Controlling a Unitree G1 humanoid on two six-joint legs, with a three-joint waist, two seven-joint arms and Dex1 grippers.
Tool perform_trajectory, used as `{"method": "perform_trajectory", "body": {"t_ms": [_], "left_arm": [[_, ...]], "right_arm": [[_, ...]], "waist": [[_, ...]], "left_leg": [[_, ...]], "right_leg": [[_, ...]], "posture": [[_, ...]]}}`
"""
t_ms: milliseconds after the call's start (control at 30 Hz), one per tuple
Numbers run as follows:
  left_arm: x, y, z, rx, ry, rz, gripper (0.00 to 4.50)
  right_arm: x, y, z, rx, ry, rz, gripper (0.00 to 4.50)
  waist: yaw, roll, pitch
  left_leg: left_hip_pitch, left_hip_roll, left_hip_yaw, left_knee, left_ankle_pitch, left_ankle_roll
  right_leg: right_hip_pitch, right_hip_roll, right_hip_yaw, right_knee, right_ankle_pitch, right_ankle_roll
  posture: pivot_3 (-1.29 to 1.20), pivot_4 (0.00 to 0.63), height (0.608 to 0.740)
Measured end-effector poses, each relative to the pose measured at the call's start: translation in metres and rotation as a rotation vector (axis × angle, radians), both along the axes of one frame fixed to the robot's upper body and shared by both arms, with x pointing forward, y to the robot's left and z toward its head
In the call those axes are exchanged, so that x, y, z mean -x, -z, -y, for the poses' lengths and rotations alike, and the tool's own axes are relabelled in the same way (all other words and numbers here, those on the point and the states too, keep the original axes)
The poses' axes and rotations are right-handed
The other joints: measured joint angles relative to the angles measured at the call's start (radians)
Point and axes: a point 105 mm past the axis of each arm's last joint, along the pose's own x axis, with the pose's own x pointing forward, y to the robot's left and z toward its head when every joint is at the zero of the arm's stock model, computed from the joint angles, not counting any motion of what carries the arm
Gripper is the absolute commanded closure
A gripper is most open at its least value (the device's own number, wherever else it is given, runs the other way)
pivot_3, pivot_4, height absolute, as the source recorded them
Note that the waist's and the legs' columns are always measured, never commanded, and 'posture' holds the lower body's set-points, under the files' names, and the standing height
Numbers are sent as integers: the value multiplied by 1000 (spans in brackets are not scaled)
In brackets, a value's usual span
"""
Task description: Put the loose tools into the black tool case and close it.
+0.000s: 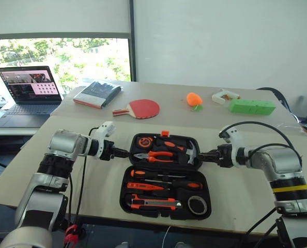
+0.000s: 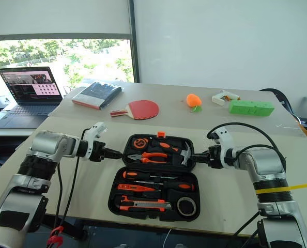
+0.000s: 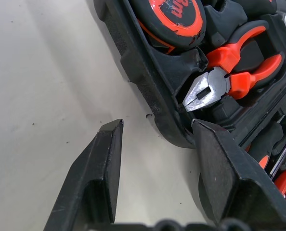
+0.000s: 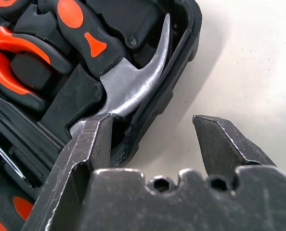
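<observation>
I am looking down at a pale bench (image 1: 231,191) whose near edge is running along the bottom of the frame. Just above that edge, at lower centre, the black tool case (image 1: 166,175) is lying open, its near half holding the screwdrivers (image 1: 164,174), the utility knife (image 1: 152,202) and the tape roll (image 1: 197,205) in their recesses. The far half is carrying the pliers (image 1: 154,155) and the hammer (image 1: 190,153).

My left end effector (image 1: 126,152) is sitting at the left side of the far half with its fingers spread and nothing between them but the case corner; the right end effector (image 1: 204,155) is mirroring it at the right side, also released, one finger lying over the case rim by the hammer head.

Farther up, a red paddle (image 1: 138,108), a dark book (image 1: 97,94), an orange object (image 1: 194,99), a white tool (image 1: 225,96) and a green block (image 1: 251,106) are lying on a second bench. A laptop (image 1: 29,90) is glowing at upper left, a window behind it.

The orange object's kind I cannot make out.
</observation>
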Motion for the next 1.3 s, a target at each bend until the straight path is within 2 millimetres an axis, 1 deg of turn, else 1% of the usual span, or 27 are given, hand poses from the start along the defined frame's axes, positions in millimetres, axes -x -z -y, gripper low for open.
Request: {"method": "perform_trajectory", "body": {"t_ms": [100,167,200,233,267,300,333,367,400,467,533,600,867,1033,1100,1200,1300], "left_arm": [[0,3,2,-17,14,-1,2057],[0,5,4,-13,17,-5,2571],[-1,5,5,-10,19,-6,2698],[-1,6,9,-5,32,-1,3074],[-1,6,13,1,41,2,3505],[-2,6,15,3,47,3,3786],[-3,3,14,1,42,9,4168],[-4,2,14,0,40,10,4333],[-5,2,14,0,39,11,4495],[-5,2,15,3,37,8,4500],[-5,2,15,5,36,6,4500],[-5,3,15,9,35,3,4500],[-5,3,21,32,43,8,4500],[-4,2,24,70,49,82,4500],[-5,1,25,88,49,118,4500],[-9,-7,27,112,48,222,4500],[-9,-16,31,117,67,326,4500]], "right_arm": [[0,1,-1,2,-2,-8,1369],[0,2,-2,0,-2,-10,1320],[0,2,-2,0,-2,-10,1320],[0,3,-3,0,-3,-12,1320],[0,4,-4,-1,-4,-15,1579],[0,4,-4,0,-5,-17,1847],[0,5,-5,1,-6,-18,2070],[0,5,-5,2,-7,-18,2303],[0,4,-5,2,-8,-17,2634],[-1,3,-6,1,-11,-15,3411],[-1,4,-7,0,-12,-21,4047],[0,4,-7,-4,-12,-27,4438],[1,3,-7,-21,-9,-20,4487],[5,-1,-4,-37,4,16,4487],[6,-2,-3,-41,8,44,4487],[2,-12,0,-61,42,143,4487],[0,-22,2,-32,55,253,4487]], "waist": [[0,0,0],[0,0,0],[0,0,0],[0,0,0],[0,0,0],[0,0,0],[1,0,0],[2,0,0],[2,1,0],[2,1,0],[2,1,0],[2,1,0],[3,1,0],[8,0,0],[9,0,0],[7,0,0],[6,0,0]], "left_leg": [[0,0,0,0,0,0],[0,0,0,0,0,0],[0,0,0,0,0,0],[0,0,0,0,0,0],[0,0,0,0,0,0],[0,0,0,0,0,0],[1,0,0,0,0,0],[1,-1,0,0,0,0],[1,-1,0,0,0,0],[1,-1,0,0,0,0],[2,-1,0,0,0,0],[2,-1,0,1,0,0],[2,-1,0,1,0,0],[-1,-1,-2,1,0,0],[-1,-1,-2,1,0,0],[-4,-1,-2,1,0,0],[-6,-1,-2,0,0,-1]], "right_leg": [[0,0,0,0,0,0],[0,0,0,0,0,0],[0,0,0,0,0,0],[0,0,0,0,0,0],[0,0,0,0,0,0],[0,0,0,0,0,0],[1,0,0,0,0,0],[1,0,0,0,0,0],[1,0,0,0,0,0],[2,0,0,0,0,0],[2,0,0,0,0,0],[3,0,0,0,0,1],[3,-1,0,0,1,1],[1,-1,0,-1,1,2],[0,-2,0,-1,1,2],[-2,-2,0,0,2,2],[-5,-2,1,0,2,2]], "posture": [[0,150,736],[0,150,736],[0,150,736],[0,150,736],[0,150,736],[0,150,736],[0,150,736],[0,150,736],[0,150,736],[0,150,736],[0,150,736],[0,150,736],[0,150,736],[0,150,736],[0,150,736],[0,150,736],[0,150,736]]}}
